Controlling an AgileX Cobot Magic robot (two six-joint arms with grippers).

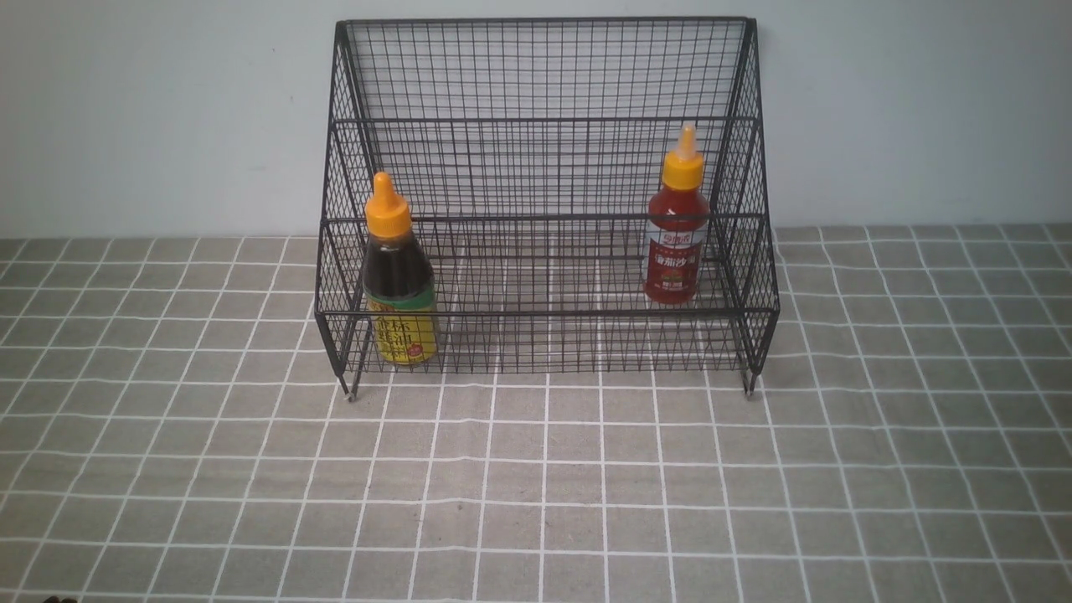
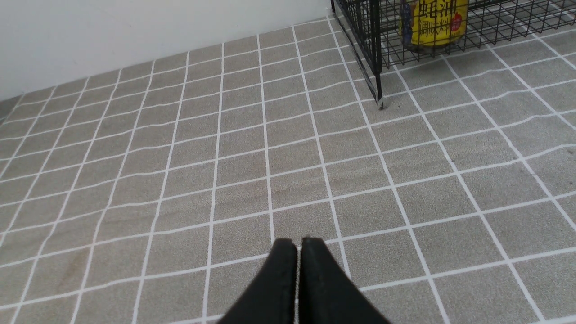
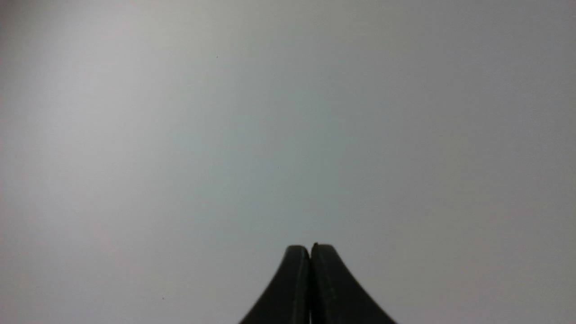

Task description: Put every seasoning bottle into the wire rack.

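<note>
Both black grippers, left (image 2: 298, 252) and right (image 3: 310, 252), pressed together empty, well back from black wire-mesh tiered rack (image 1: 544, 167) holding upright dark brown bottle (image 1: 399, 280) and slimmer red bottle (image 1: 677, 226); task seemingly finished, nothing further needed.

Your left gripper (image 2: 299, 252) sits at the bottom centre of the left wrist frame, its two black fingers pressed together with only a hairline seam between them, holding nothing. Your right gripper (image 3: 310, 254) shows the same way at the bottom centre of the right wrist frame, fingers closed tip to tip and empty. Neither arm appears in the front view.
</note>
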